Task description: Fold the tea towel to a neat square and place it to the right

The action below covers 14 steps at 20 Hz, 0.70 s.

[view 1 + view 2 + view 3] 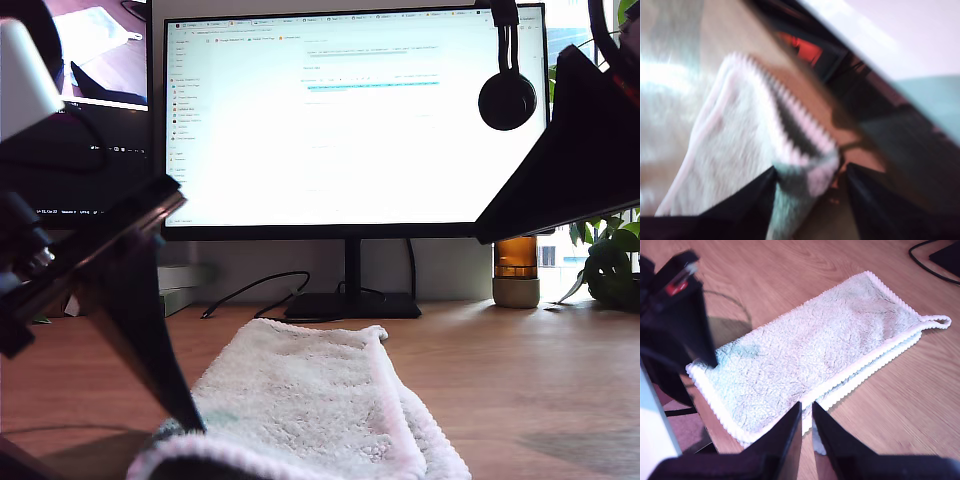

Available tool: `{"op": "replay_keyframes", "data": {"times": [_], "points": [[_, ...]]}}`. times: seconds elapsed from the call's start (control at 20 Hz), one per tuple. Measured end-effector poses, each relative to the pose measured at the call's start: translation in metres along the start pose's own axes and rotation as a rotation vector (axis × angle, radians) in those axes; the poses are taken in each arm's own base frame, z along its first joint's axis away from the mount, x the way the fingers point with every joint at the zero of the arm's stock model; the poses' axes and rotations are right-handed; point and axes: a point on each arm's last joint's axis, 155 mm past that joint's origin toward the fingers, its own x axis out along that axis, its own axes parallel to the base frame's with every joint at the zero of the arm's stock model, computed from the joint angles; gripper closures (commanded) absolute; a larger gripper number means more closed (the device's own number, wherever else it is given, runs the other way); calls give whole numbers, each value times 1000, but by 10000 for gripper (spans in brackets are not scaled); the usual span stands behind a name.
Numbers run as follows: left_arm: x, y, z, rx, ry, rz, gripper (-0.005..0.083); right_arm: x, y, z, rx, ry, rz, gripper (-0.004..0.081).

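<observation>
Here the tea towel (pixel 815 365) lies on the wooden desk (pixel 540 380) in front of the monitor (pixel 350 120), folded into a long strip of at least 2 layers, its near end toward the camera in the exterior view. My first gripper (pixel 807 175) straddles a near corner at the exterior view's left, its tips open around the corded hem (pixel 785 120). My second gripper (pixel 806 412) hangs above the near edge with its jaws almost together and nothing between them.

The risk, I judge, is in the corner grip: it would hold only a small bite of fluffy cloth, so a lift could let the lower layer slip and the edges skew. With 1 corner held alone, the fold would drag crooked.

The monitor's text is too small to read; no brand shows.
</observation>
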Motion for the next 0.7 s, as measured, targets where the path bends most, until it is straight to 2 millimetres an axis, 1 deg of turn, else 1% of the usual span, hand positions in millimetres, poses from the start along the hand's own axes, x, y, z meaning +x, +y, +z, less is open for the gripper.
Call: {"op": "replay_keyframes", "data": {"times": [0.2, 0.3, 0.4, 0.45, 0.55, 0.6, 0.65, 0.7], "points": [[2, -4, 2, 3, -3, -17, 709, 0, 0, 0, 2, 0, 0, 718], [2, -4, 1, 3, -2, -17, 782, 0, 1, -1, 3, 2, 3, 718], [2, -1, 1, 6, 2, -5, 797, 0, 5, 0, 4, 0, 29, 715], [2, 2, 0, 8, 5, 6, 797, 0, 9, 0, 4, -2, 48, 693], [2, 7, -2, 11, 19, 25, 797, -1, 17, 2, -2, -8, 87, 557], [2, 9, -3, -3, 23, 31, 797, -1, 25, 3, -10, -16, 118, 508], [1, 16, -2, -37, 23, 42, 797, -2, 32, 5, -21, -22, 143, 480], [-1, 26, 0, -66, 20, 62, 797, -3, 40, 6, -35, -28, 173, 458]]}}
